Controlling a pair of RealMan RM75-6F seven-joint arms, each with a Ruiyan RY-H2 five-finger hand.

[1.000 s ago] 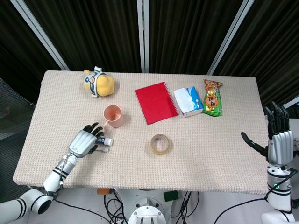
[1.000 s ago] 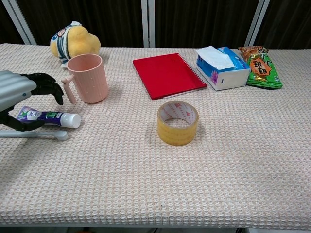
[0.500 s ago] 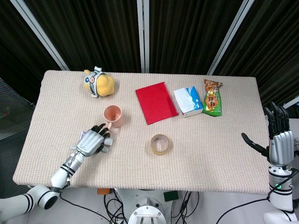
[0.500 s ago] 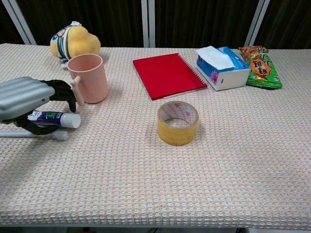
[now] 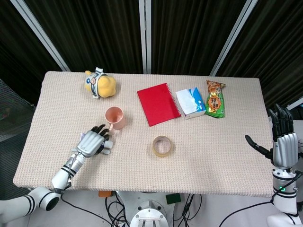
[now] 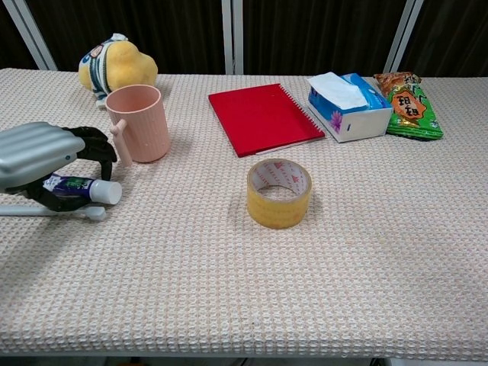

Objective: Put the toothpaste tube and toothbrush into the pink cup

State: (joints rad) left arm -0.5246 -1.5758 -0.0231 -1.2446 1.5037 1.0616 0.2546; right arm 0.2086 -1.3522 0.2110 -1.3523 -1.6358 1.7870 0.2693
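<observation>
The pink cup (image 6: 141, 122) (image 5: 115, 117) stands upright at the left of the table, its handle toward my left hand. Just in front of it lies the toothpaste tube (image 6: 84, 186), white cap pointing right. My left hand (image 6: 38, 152) (image 5: 92, 141) grips the tube, fingers curled over its top and the thumb on the near side. The tube still lies on the table. The white toothbrush (image 6: 46, 211) lies flat just in front of the tube, partly under the hand. My right hand (image 5: 283, 142) hangs off the table's right edge, fingers spread and holding nothing.
A roll of yellow tape (image 6: 279, 192) sits mid-table. Behind it lie a red notebook (image 6: 263, 116), a tissue box (image 6: 349, 108) and a green snack bag (image 6: 408, 105). A yellow plush toy (image 6: 114, 65) sits behind the cup.
My left hand moved right over the toothpaste tube and curled its fingers around it. The tube shifted slightly left. The right hand stayed still.
</observation>
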